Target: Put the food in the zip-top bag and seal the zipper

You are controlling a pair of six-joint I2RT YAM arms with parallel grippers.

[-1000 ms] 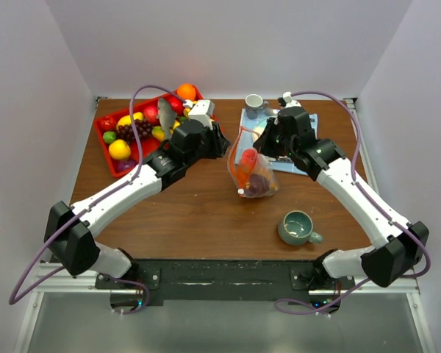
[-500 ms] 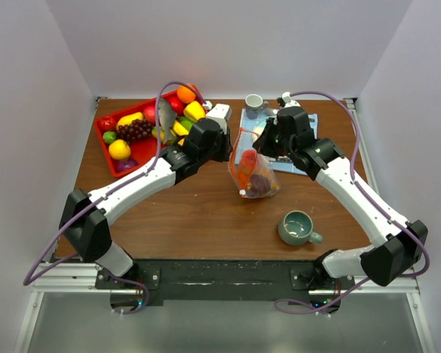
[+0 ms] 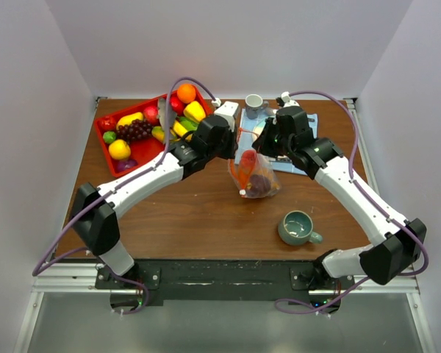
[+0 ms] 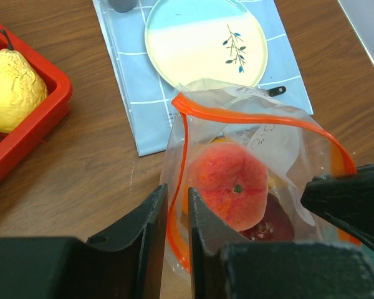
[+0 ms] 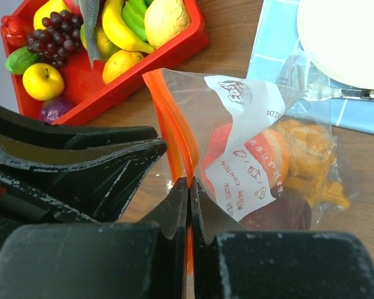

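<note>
The clear zip-top bag [image 3: 254, 177] hangs near the table's middle, a peach [image 4: 230, 187] and other food pieces inside. My right gripper [image 5: 189, 182] is shut on the bag's orange zipper [image 5: 168, 118] at one side of the mouth. My left gripper [image 4: 177, 193] is on the opposite side. Its jaws stand narrowly open, with the zipper edge [image 4: 177, 162] running between them and a gap on each side. The mouth is partly spread. The white slider [image 3: 240, 193] sits at the bag's low end. More food, such as grapes [image 3: 134, 130] and an orange [image 3: 185, 93], lies in the red tray [image 3: 116, 170].
A blue cloth [image 4: 128, 75] with a cream plate [image 4: 206, 40] lies behind the bag. A grey cup [image 3: 254, 102] stands at the back. A teal mug [image 3: 298, 227] sits front right. The tray's corner [image 4: 43, 118], holding a yellow pear [image 4: 9, 87], is left of my left gripper.
My left arm has moved slightly right and down at the bag's mouth, and its jaws have narrowed around the zipper edge. The right gripper has kept its hold and place.
</note>
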